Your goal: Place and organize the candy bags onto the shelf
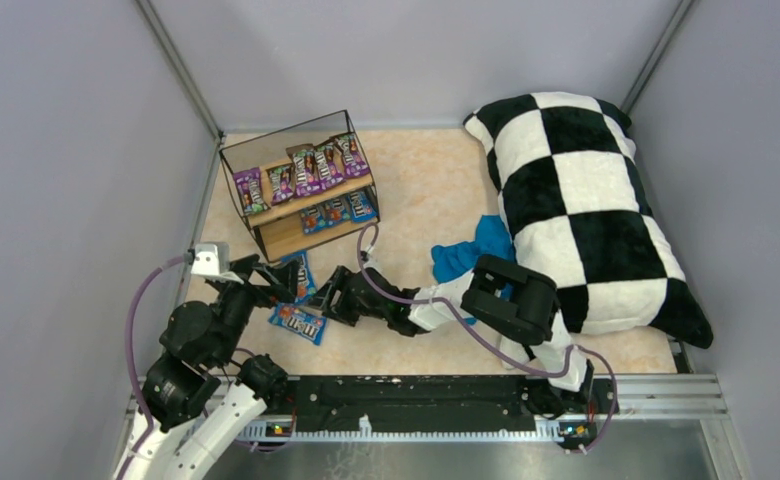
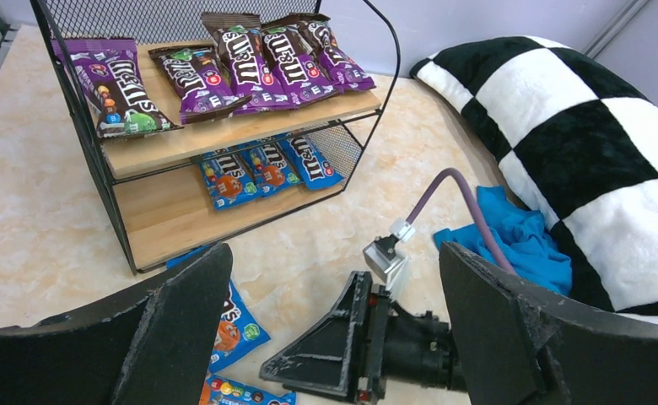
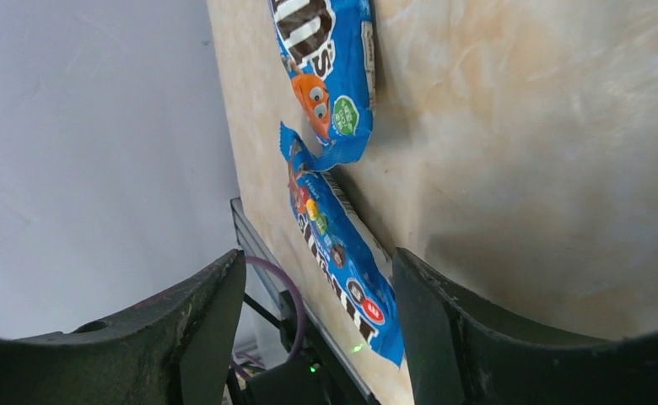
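Shelf holds glossy purple bags above, blue bags below.

- Shelf: black wire frame and two light wooden boards, upright at the 10 o'clock corner of the table.
- Five purple candy bags lie in a row along the top board, some overlapping.
- Three blue candy bags lie side by side toward the lower board's 3 o'clock end.
- Two loose blue bags lie flat at the shelf's 6 o'clock with their ends touching: near bag, far bag.

Bright, even light, soft shadows; candy bags glint; wrist-view edges seemingly blurred.
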Robot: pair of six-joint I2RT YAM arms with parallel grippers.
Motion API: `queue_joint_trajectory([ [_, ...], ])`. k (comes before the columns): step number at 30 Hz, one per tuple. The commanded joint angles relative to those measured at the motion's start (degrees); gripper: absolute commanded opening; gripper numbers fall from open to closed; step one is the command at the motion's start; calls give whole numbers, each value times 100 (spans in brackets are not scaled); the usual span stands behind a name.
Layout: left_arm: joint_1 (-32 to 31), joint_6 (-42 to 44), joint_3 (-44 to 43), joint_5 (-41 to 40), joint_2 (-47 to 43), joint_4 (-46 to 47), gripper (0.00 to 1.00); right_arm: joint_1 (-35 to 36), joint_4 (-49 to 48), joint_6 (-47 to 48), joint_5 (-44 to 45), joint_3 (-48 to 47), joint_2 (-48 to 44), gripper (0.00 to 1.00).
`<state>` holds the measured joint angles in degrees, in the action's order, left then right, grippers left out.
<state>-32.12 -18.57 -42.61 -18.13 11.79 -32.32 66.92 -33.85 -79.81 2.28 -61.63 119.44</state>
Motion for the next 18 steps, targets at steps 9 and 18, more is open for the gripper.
queue_joint_trajectory([
  [9,-1,-42,-61,-60,-19,41,99,159,485,-1079,1006,-1129,872,52],
  [18,3,-33,-55,-23,-71,50,99,81,897,-1121,1360,-1675,1205,39],
])
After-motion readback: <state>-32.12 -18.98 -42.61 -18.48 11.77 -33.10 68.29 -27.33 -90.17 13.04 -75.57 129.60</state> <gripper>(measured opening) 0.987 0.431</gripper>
